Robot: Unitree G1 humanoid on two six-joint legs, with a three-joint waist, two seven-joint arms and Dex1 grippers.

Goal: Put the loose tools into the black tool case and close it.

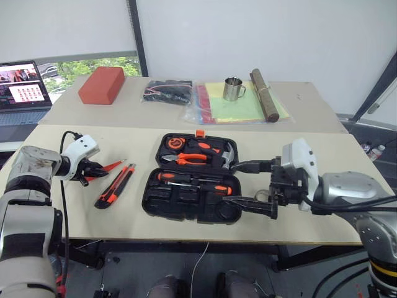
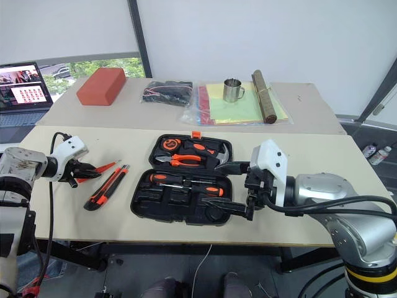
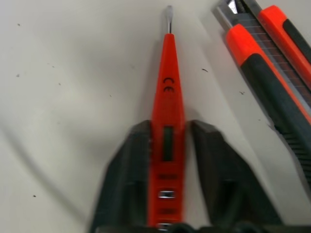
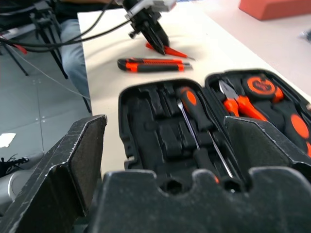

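Gripping the slim red screwdriver (image 3: 167,116) on the table (image 1: 322,205), the left gripper (image 1: 94,171) has its fingers (image 3: 126,184) clamped along the handle, the utility knife (image 1: 115,185) just beside. Right gripper (image 1: 254,189) hangs spread wide, empty, by the open black case (image 1: 186,186), which holds pliers (image 1: 189,159), a hammer (image 1: 227,155) and screwdrivers (image 1: 195,182).

red block (image 1: 102,85), steel mug (image 1: 232,89) on coloured sheets (image 1: 239,105), brown roll (image 1: 263,94), laptop (image 1: 22,87), black bundle (image 1: 167,92)

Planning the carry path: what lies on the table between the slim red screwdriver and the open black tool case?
The orange-black utility knife lies between the slim red screwdriver and the black tool case, seen in the eye views.
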